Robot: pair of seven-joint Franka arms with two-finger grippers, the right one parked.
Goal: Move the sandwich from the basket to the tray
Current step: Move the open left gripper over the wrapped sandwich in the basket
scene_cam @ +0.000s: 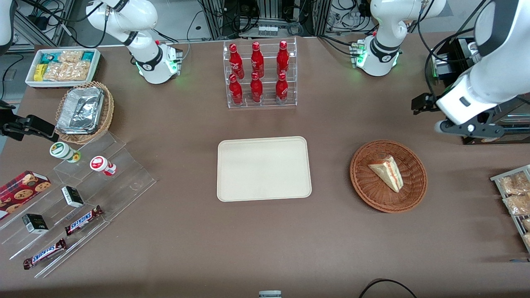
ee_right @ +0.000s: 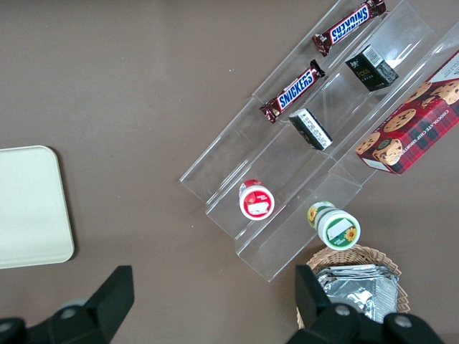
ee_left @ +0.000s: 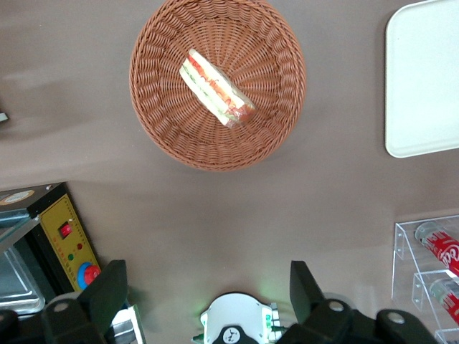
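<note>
The sandwich (scene_cam: 387, 171), a pale bread wedge with red, green and yellow layers, lies in the round reddish-brown wicker basket (scene_cam: 360, 182). The cream-beige tray (scene_cam: 263, 168) lies flat at the table's middle, beside the basket. My left gripper (scene_cam: 423, 103) hangs high above the table, farther from the front camera than the basket and toward the working arm's end. In the left wrist view the gripper (ee_left: 208, 294) is open and holds nothing, well apart from the sandwich (ee_left: 215, 89), the basket (ee_left: 165, 122) and the tray (ee_left: 419, 79).
A clear rack of red bottles (scene_cam: 261, 74) stands farther back than the tray. A wire rack of bagged snacks (scene_cam: 515, 194) is at the working arm's end. A yellow control box (ee_left: 68, 240) sits near the gripper. Acrylic steps with candy (scene_cam: 83, 186), a tan basket of foil trays (scene_cam: 85, 109) and a white snack box (scene_cam: 62, 66) lie toward the parked arm's end.
</note>
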